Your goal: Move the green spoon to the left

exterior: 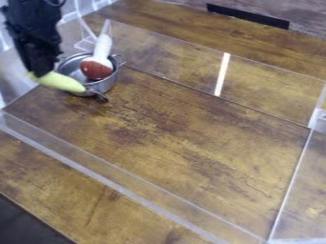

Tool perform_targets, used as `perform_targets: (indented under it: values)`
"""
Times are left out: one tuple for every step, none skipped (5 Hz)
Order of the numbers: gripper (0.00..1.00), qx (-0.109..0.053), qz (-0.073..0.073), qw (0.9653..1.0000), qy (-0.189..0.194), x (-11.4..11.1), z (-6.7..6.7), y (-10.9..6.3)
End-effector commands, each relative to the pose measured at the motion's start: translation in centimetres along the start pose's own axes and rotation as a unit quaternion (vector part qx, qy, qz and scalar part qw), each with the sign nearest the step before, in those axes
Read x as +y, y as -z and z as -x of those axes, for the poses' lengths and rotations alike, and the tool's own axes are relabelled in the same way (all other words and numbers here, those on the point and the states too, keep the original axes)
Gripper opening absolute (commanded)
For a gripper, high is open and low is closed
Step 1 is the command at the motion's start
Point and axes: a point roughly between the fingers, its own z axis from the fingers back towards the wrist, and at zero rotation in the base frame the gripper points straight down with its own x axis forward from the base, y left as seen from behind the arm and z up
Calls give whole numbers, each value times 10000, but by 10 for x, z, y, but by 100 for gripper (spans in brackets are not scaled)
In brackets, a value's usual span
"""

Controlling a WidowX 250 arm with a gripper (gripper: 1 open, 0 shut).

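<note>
At the far left, the black tool (38,67) points down, clamped on the thick end of the green spoon (60,82). The spoon hangs tilted above the wooden bench (192,133), just left of the pot (94,71).

A small steel pot (97,74) sits near the far left corner of the wooden table (192,143). Taking that pot as the landmark: something red (95,69) lies inside it, and a white utensil (102,45) stands in it, leaning up and away over its far rim. A clear plastic barrier (152,186) runs across the tabletop well in front of the pot, then turns along the right side, far from the pot. A bright streak of reflected light (223,74) shows on the wood to the right of the pot. A dark flat object (249,13) lies at the far edge, well beyond the pot to the right.
</note>
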Motion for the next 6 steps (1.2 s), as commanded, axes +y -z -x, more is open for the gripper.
perform_targets:
  values:
    - [0, -148, -119, 9998, -118, 11, -12, -7]
    - [0, -80, -74, 9998, -189, 11, -12, 1]
    - [0, -74, -21, 9999, 130, 13, -12, 6]
    - [0, -59, 26, 9989, 459, 17, -11, 12]
    - [0, -47, 89, 9969, 780, 22, -12, 19]
    - [0, 9, 142, 9975, 699, 20, -7, 24]
